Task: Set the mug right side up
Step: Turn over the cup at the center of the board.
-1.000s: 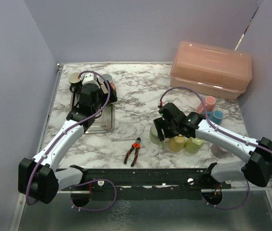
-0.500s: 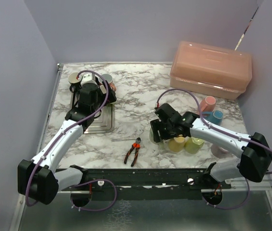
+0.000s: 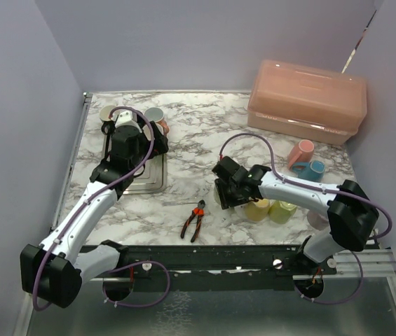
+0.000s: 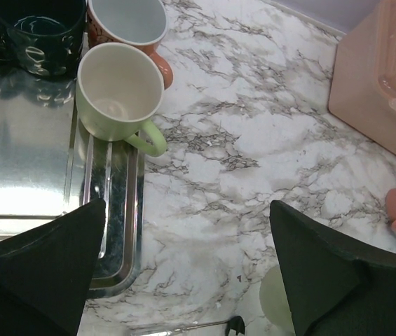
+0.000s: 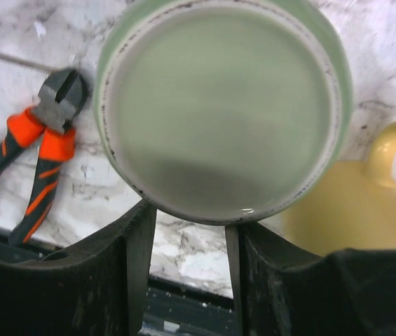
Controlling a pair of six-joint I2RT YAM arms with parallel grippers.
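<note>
The pale green mug stands upside down on the marble table, its flat base filling the right wrist view. My right gripper is right at it, jaws narrowed. The fingertips are hidden under the mug's near side, so the exact hold does not show. In the top view my right gripper covers most of the mug. My left gripper is open and empty, held above the table beside the metal tray. A sliver of the mug shows by its right finger.
Orange-handled pliers lie just left of the mug. A yellow mug and a lime mug crowd its right side. A pink mug, a blue mug and a pink box are behind. Three upright mugs, one light green, are on the tray.
My right gripper has moved left and come over the pale green mug, which was showing beside it before. My left arm has shifted slightly to the front.
</note>
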